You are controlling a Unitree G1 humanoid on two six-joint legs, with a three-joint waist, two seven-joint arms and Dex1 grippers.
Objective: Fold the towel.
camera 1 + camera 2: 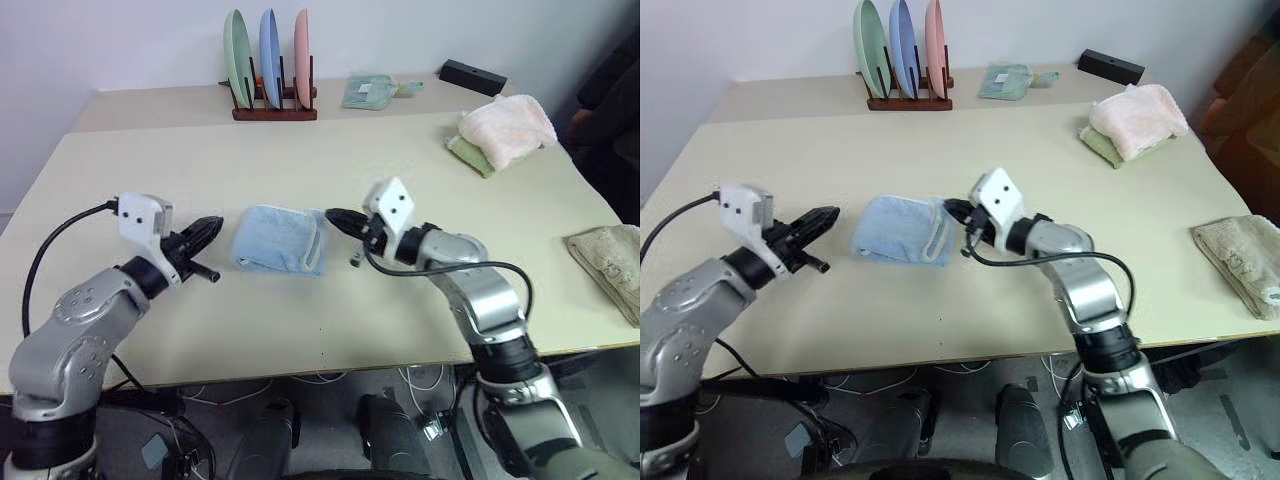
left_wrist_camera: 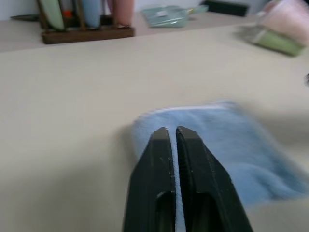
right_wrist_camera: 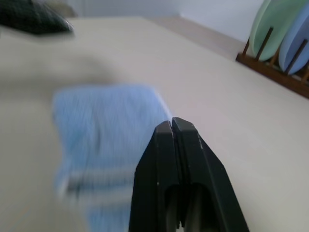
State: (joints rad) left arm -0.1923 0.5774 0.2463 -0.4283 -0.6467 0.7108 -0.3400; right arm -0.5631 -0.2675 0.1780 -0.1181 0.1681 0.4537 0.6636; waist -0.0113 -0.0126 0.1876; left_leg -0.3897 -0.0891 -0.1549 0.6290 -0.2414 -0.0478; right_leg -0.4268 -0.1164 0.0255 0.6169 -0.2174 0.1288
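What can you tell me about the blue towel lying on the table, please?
The towel is light blue terry cloth with a whitish stitched band along its right edge. It lies flat near the middle of the table, already folded into a compact, roughly square bundle. It sits between the two grippers: the left gripper is shut and stands a little apart from its left edge, while the right gripper, also shut, points at its right edge. Neither holds it, and whether the right one touches it cannot be told.

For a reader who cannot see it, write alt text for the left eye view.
A folded blue towel lies on a beige table between two shut grippers, left and right, neither holding it. A plate rack and other cloths sit behind.
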